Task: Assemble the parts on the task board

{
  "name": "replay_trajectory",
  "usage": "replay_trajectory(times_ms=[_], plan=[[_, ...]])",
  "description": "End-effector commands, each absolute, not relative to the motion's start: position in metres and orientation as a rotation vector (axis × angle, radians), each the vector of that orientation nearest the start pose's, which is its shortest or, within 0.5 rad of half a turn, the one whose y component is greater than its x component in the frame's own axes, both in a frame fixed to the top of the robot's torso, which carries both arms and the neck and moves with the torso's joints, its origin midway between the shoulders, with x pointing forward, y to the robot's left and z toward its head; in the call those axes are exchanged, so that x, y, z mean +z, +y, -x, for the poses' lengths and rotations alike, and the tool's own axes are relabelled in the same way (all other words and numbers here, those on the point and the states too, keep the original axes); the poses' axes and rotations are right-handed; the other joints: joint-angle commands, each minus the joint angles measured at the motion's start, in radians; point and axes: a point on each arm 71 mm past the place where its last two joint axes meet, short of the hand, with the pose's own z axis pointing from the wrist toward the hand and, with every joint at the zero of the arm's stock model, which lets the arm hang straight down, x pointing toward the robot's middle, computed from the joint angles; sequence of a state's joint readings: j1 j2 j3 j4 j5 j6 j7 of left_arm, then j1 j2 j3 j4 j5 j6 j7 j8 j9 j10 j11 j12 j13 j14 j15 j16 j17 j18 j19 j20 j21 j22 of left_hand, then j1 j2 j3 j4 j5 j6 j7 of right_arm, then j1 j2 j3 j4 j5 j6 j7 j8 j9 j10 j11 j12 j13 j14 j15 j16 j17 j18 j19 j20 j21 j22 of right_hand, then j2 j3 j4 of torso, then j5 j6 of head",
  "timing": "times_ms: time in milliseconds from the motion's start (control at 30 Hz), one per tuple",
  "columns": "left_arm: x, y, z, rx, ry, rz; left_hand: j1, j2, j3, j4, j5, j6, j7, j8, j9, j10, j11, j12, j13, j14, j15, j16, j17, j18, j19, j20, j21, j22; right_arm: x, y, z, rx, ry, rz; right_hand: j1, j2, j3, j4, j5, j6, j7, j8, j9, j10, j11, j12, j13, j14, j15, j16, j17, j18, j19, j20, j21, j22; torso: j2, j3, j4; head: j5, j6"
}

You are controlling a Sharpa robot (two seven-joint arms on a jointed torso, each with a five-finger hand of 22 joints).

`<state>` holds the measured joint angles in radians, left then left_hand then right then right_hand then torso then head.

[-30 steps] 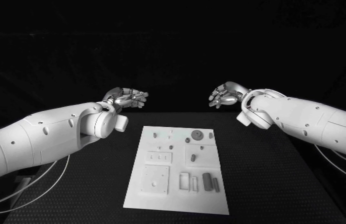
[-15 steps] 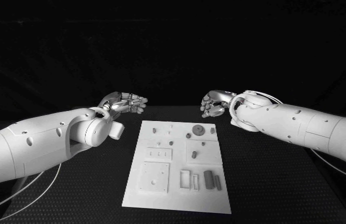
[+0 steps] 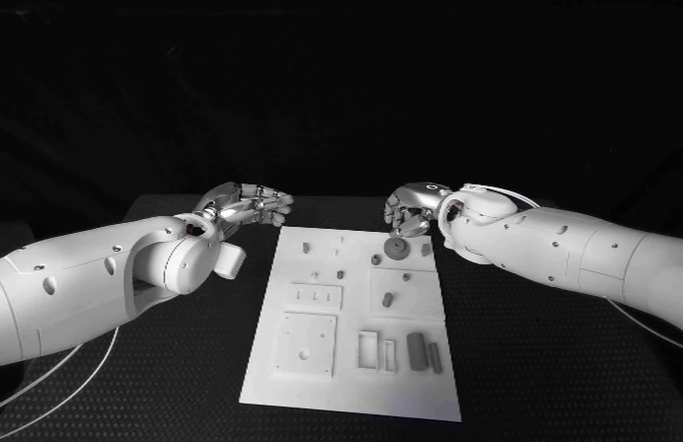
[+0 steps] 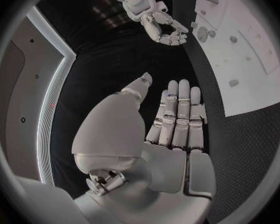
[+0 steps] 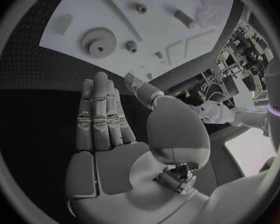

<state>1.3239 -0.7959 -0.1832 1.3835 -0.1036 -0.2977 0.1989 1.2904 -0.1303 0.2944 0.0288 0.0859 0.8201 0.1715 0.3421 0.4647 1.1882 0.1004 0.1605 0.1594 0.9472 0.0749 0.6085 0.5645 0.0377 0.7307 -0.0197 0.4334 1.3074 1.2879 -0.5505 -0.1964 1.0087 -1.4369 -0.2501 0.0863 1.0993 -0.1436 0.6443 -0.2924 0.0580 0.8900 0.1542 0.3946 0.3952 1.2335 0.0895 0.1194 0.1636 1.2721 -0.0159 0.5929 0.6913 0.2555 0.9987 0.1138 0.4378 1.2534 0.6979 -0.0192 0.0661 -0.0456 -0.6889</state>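
While both hands hover at the board's (image 3: 356, 363) far end, nothing is held. The right hand (image 3: 413, 211) hangs just over the far right corner, near the gear (image 3: 397, 249), its fingers straight and close together in its wrist view, empty. The left hand (image 3: 245, 205) sits beside the far left corner, off the board, fingers likewise extended and holding nothing. Loose parts lie scattered on the board: the gear, small pegs (image 3: 403, 275), a dark bar (image 3: 416, 351) near the front. Judging by that, assembly looks barely begun, with every piece yet to be picked and seated, though I cannot tell which pegs are already seated. No readable writing or brand shows on board or parts.
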Motion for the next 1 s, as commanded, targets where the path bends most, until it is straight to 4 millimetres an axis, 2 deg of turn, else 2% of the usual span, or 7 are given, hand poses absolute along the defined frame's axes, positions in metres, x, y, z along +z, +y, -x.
replay_trajectory(times_ms=[33,267,400,500,600,667,1000], plan=[[-0.185,0.227,-0.519,-1.296,1.633,1.021,-0.016,-0.001,0.0,-0.004,-0.005,-0.004,0.008,-0.009,-0.003,-0.002,0.008,-0.007,0.0,-0.004,0.003,0.0,-0.001,-0.011,-0.006,-0.003,-0.001,0.016,-0.214,-0.188,-0.561,0.499,1.702,0.401,0.006,0.0,0.005,0.0,-0.004,0.011,-0.001,-0.004,-0.001,0.009,0.0,-0.008,0.0,0.006,-0.003,0.008,0.005,0.006,0.014,-0.002,0.008,0.004,0.013,-0.0021,0.0035,0.003,0.004],[-0.185,0.228,-0.519,-1.293,1.631,1.023,-0.019,-0.001,0.0,-0.003,-0.006,-0.005,0.009,-0.01,-0.003,-0.002,0.009,-0.01,0.0,-0.005,0.003,0.0,-0.001,-0.011,-0.007,-0.003,-0.002,0.016,-0.217,-0.178,-0.557,0.493,1.69,0.454,0.014,-0.001,0.003,0.0,-0.004,0.017,-0.002,-0.014,-0.003,0.004,-0.002,-0.033,-0.003,0.043,-0.007,0.059,0.045,0.006,0.064,-0.026,0.049,0.034,0.023,-0.0044,0.0085,-0.001,0.001],[-0.185,0.229,-0.519,-1.292,1.633,1.024,-0.02,-0.001,0.0,-0.003,-0.006,-0.005,0.009,-0.011,-0.003,-0.003,0.009,-0.011,0.0,-0.005,0.003,-0.001,-0.001,-0.011,-0.007,-0.003,-0.002,0.016,-0.219,-0.177,-0.556,0.475,1.688,0.483,0.02,-0.005,-0.004,0.0,-0.004,0.023,-0.003,-0.021,-0.004,0.006,-0.005,-0.045,-0.004,0.085,-0.012,0.147,0.097,0.006,0.118,-0.056,0.105,0.073,0.028,-0.0049,0.0105,-0.001,0.002],[-0.185,0.229,-0.519,-1.292,1.633,1.024,-0.021,-0.002,0.0,-0.003,-0.006,-0.005,0.009,-0.011,-0.003,-0.003,0.009,-0.011,0.0,-0.005,0.003,-0.001,-0.001,-0.011,-0.007,-0.003,-0.002,0.016,-0.222,-0.177,-0.555,0.464,1.69,0.498,0.021,-0.007,-0.004,-0.001,-0.004,0.026,-0.004,-0.025,-0.005,0.008,-0.005,-0.05,-0.005,0.079,-0.013,0.194,0.125,0.006,0.132,-0.069,0.137,0.081,0.029,-0.0056,0.0111,-0.003,0.001],[-0.185,0.23,-0.519,-1.29,1.631,1.025,-0.022,-0.002,0.0,-0.002,-0.006,-0.005,0.01,-0.012,-0.004,-0.003,0.009,-0.012,0.001,-0.005,0.003,-0.001,-0.001,-0.011,-0.007,-0.003,-0.002,0.016,-0.226,-0.176,-0.554,0.452,1.693,0.514,0.021,-0.01,-0.004,0.0,-0.005,0.028,-0.005,-0.027,-0.005,0.009,-0.007,-0.051,-0.005,0.077,-0.014,0.221,0.138,0.006,0.137,-0.075,0.161,0.081,0.032,-0.0063,0.0094,-0.002,0.003],[-0.185,0.23,-0.519,-1.29,1.631,1.025,-0.023,-0.002,0.0,-0.002,-0.006,-0.005,0.01,-0.012,-0.004,-0.003,0.01,-0.013,0.001,-0.005,0.003,-0.001,-0.001,-0.011,-0.007,-0.002,-0.002,0.016,-0.228,-0.175,-0.553,0.445,1.693,0.521,0.021,-0.011,-0.003,0.0,-0.005,0.029,-0.005,-0.029,-0.005,0.009,-0.006,-0.052,-0.006,0.074,-0.014,0.234,0.143,0.006,0.137,-0.078,0.172,0.081,0.033,-0.0043,0.0192,-0.011,0.002],[-0.185,0.231,-0.519,-1.288,1.63,1.026,-0.027,-0.002,0.001,0.0,-0.006,-0.005,0.01,-0.014,-0.004,-0.003,0.01,-0.015,0.001,-0.006,0.004,-0.001,-0.001,-0.011,-0.008,-0.002,-0.002,0.016,-0.233,-0.167,-0.549,0.46,1.697,0.546,0.016,-0.02,-0.002,0.0,-0.006,0.03,-0.005,-0.033,-0.004,0.004,-0.006,-0.053,-0.008,0.071,-0.014,0.268,0.154,0.006,0.139,-0.085,0.208,0.08,0.04,-0.0037,0.02,-0.012,-0.002]])
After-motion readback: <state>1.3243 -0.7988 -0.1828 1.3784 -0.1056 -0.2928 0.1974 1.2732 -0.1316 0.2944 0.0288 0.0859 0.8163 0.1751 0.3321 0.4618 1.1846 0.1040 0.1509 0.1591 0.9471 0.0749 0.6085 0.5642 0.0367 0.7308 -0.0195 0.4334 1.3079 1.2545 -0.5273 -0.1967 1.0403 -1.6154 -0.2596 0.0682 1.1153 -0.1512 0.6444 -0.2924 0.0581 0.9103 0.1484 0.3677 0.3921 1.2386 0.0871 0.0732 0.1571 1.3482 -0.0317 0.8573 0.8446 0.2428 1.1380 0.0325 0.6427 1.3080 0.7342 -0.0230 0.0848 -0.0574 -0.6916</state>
